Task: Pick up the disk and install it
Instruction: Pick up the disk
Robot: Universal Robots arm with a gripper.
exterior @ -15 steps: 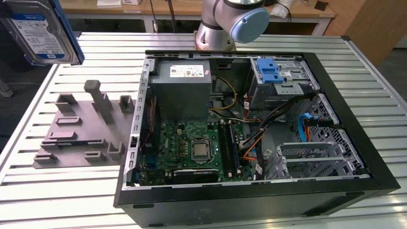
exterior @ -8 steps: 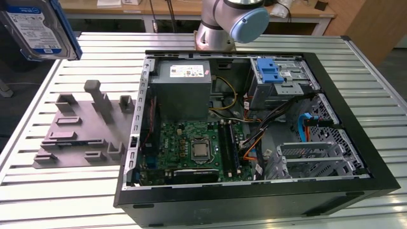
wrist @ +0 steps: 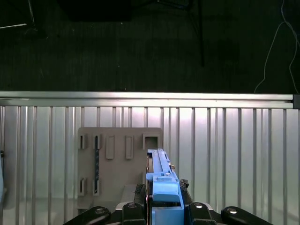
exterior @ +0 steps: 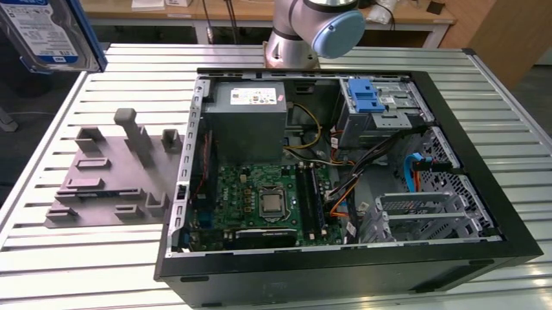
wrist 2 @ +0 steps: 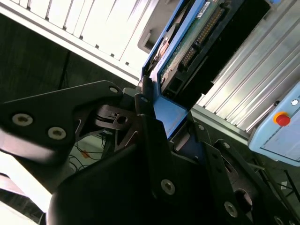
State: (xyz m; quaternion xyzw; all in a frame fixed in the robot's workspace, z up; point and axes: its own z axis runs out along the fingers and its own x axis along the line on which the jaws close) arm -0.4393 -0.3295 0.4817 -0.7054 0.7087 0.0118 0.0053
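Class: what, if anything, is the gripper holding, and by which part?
The gripper holds the disk, clamped by its blue end tab.

The disk (exterior: 48, 32): silver, blue-and-white label, blue carrier. The table (exterior: 77, 258): silver, ribbed. The computer case (exterior: 345, 274): black; inside it, green motherboard (exterior: 250, 187), blue cage latch (exterior: 366, 97). Beside it, grey fixture (exterior: 103, 181).

Robotics lab: slatted metal table (exterior: 77, 265), opened computer case (exterior: 345, 266), wooden workbenches (exterior: 233, 10) behind.
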